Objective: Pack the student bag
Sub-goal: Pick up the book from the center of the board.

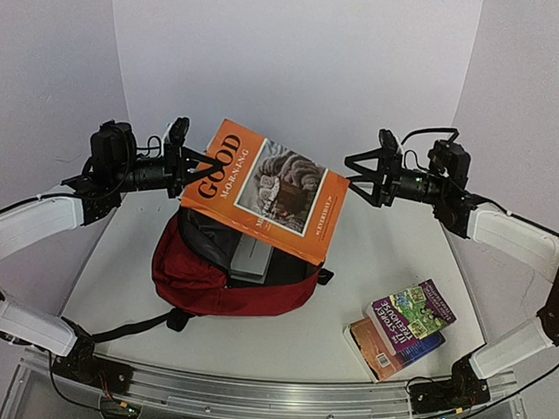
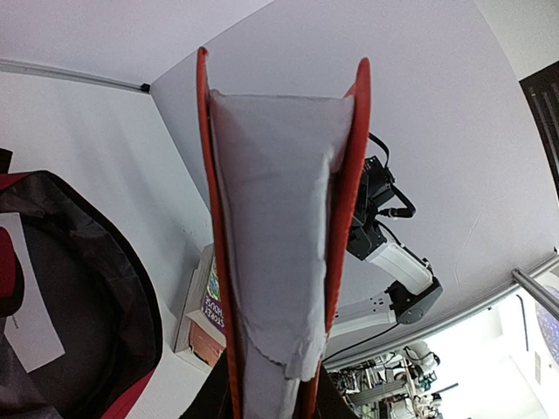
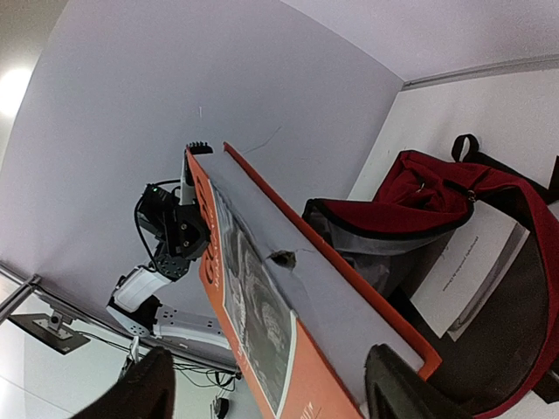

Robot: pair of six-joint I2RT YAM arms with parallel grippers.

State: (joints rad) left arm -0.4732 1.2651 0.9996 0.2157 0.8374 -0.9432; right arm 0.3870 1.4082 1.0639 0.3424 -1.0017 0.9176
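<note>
The dark red student bag (image 1: 211, 285) lies open in the middle of the table, with a grey flat item (image 1: 249, 259) inside. A large orange "Good Morning" book (image 1: 271, 191) is held tilted above the bag's opening. My left gripper (image 1: 190, 168) is shut on the book's left edge; in the left wrist view (image 2: 275, 384) the book (image 2: 279, 218) stands up between the fingers. My right gripper (image 1: 355, 180) is open at the book's right edge. In the right wrist view (image 3: 275, 384) the fingers are spread wide on either side of the book (image 3: 262, 288), above the bag (image 3: 437, 201).
A stack of two books (image 1: 404, 326) lies on the table at the front right, also showing in the left wrist view (image 2: 205, 305). A black strap (image 1: 130, 328) trails from the bag to the front left. White walls enclose the table.
</note>
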